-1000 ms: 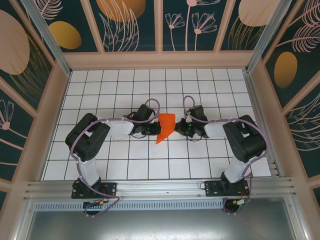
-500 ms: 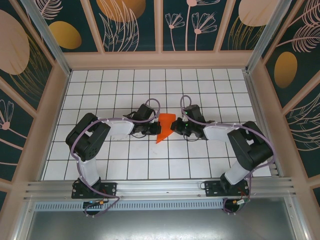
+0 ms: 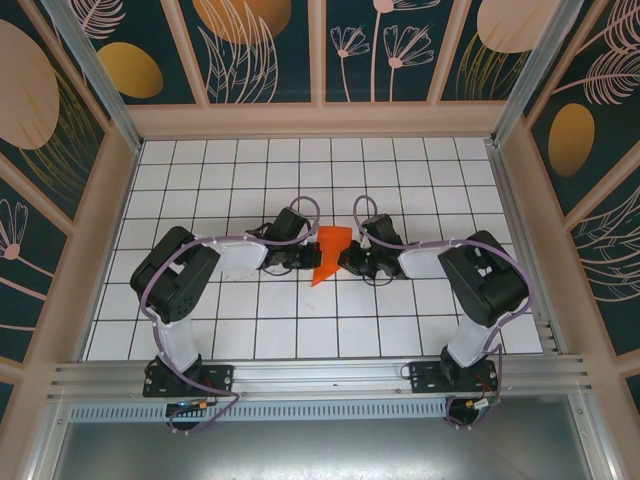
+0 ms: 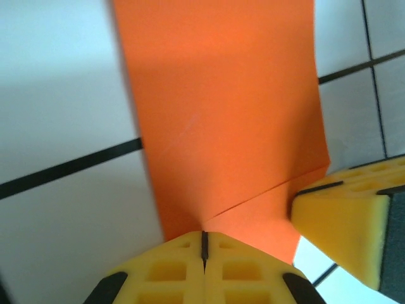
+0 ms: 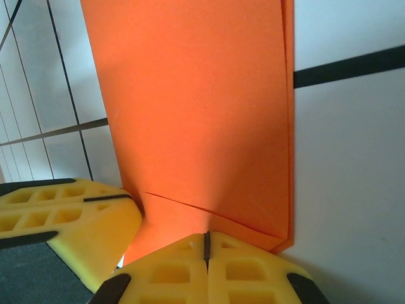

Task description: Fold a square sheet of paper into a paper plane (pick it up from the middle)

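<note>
The left claw (image 3: 310,260) and the right claw (image 3: 347,262) meet nose to nose in the middle of the white table (image 3: 200,180) with black lines. The orange paper (image 3: 329,255) sits right between them and touches both. The left claw is on its left side and the right claw is on its right side. The paper is folded. It is wide on the far side and comes to a point on the side nearer the arm bases. In the left wrist camera, the left claw (image 4: 204,242) is closed tight, with its two yellow pads (image 4: 158,272) pressed together. The closed tips rest on the orange paper (image 4: 221,107), so this claw is pressing on the paper. The paper stretches away from the tips, and a fold line (image 4: 266,193) runs across it close to them. Another yellow pad (image 4: 342,215) sits just to the right, touching the paper's corner. In the right wrist camera, the right claw (image 5: 206,246) is closed the same way and presses on the orange paper (image 5: 196,107) close to its near edge. A crease (image 5: 183,204) crosses the paper near these tips too, and a yellow pad (image 5: 63,215) sits just to the left. I cannot tell if the paper lies flat on the table or is lifted a little.
</note>
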